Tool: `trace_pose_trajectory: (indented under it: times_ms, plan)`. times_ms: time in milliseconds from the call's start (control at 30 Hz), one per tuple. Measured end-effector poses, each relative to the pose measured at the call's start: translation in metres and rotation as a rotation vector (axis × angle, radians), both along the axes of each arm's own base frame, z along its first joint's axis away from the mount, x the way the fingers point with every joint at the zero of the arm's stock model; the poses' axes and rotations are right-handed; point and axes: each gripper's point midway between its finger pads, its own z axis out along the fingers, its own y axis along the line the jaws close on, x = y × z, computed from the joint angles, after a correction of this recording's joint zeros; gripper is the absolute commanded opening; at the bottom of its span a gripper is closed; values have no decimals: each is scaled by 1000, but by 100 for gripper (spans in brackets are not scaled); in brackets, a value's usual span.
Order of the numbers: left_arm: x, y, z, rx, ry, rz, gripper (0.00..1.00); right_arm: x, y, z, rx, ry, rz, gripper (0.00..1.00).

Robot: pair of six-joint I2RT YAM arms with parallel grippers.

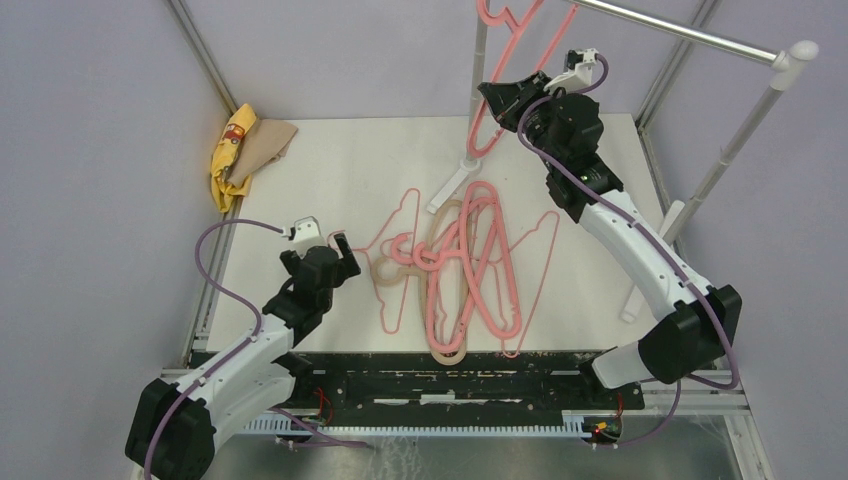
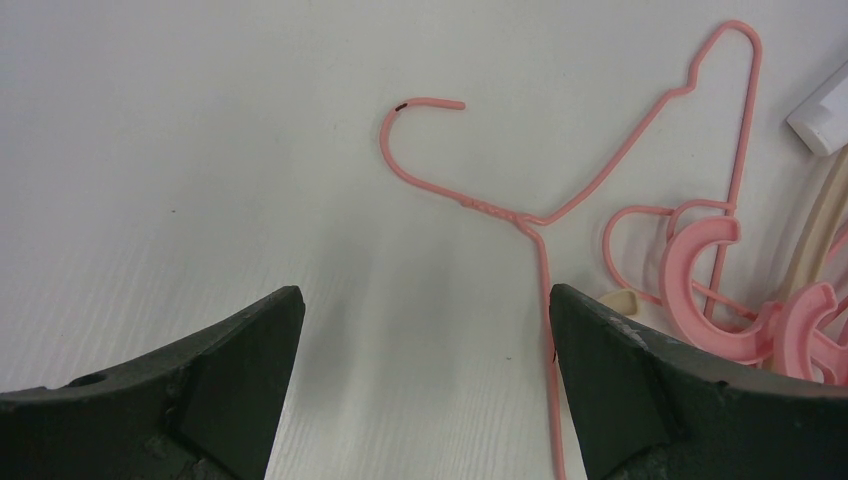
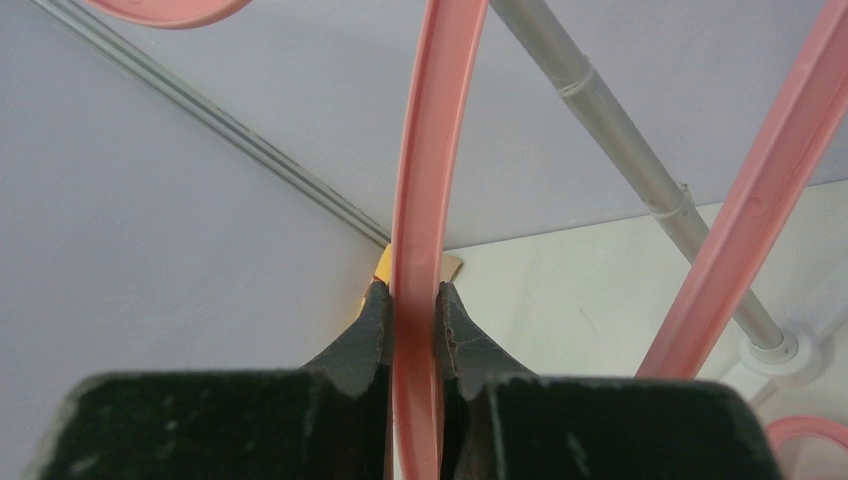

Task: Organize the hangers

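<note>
Slippage threatens: the right gripper [image 3: 412,300], clenched on one arm of the thick pink hanger [image 3: 428,150] held aloft at twelve o'clock beside the rail [image 1: 680,28], could let it pivot and miss. The left gripper [image 2: 425,310], jaws spread empty at nine o'clock, risks snagging the wire hanger [image 2: 540,215] tangled into the pile [image 1: 470,290].

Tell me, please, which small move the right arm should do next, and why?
Probably carry the pink plastic hanger a little closer to the rail, so its hook can go over it. The right gripper is shut on a bar of this hanger, held up off the table, with the rail behind it. The hook itself is not clearly visible.
</note>
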Motion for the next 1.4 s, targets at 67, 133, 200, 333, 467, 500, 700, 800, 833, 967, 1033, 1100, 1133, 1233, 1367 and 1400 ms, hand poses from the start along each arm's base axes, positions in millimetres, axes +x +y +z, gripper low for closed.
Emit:
trace_pose_trajectory:
  times_ms: [67, 133, 200, 333, 467, 500, 700, 800, 833, 967, 1033, 1100, 1133, 1233, 1367, 1400]
  plan:
    - [0, 0, 0, 0, 0, 1, 99, 14, 0, -4, 29, 7, -5, 1]
    - [0, 0, 0, 1, 0, 1, 99, 26, 0, -7, 55, 13, -6, 1]
    - [0, 0, 0, 1, 0, 2, 99, 36, 2, -9, 81, 15, -3, 1]
    - [0, 1, 0, 2, -3, 4, 99, 49, 3, -7, 130, 8, 5, 1]
    - [1, 2, -2, 10, 5, 9, 99, 57, 3, -7, 173, 5, 13, 1]
    - [1, 2, -4, 13, 10, 9, 99, 60, 2, -8, 181, 8, 13, 1]
    - [1, 3, -10, 29, 32, 16, 99, 81, -5, -12, 235, 14, 11, 1]
    - [1, 4, -13, 36, 41, 19, 99, 89, -3, -8, 250, 14, 24, 9]
    - [1, 4, -14, 37, 43, 19, 99, 91, -1, -7, 251, 16, 32, 12]
    - [2, 3, -16, 40, 47, 20, 99, 93, 6, -8, 255, 36, 65, 18]
    - [2, 3, -17, 43, 52, 20, 99, 93, 8, -10, 256, 45, 73, 25]
    - [2, 4, -19, 46, 58, 20, 99, 91, 7, -13, 255, 50, 73, 33]
    - [2, 4, -19, 47, 61, 20, 99, 89, 7, -22, 251, 67, 70, 36]
    - [2, 4, -20, 49, 64, 20, 99, 80, 2, -28, 242, 84, 62, 55]
    - [3, 3, -19, 48, 62, 20, 99, 65, -4, -52, 198, 145, 41, 70]
    - [3, 3, -19, 48, 61, 20, 99, 61, -6, -55, 188, 152, 40, 74]
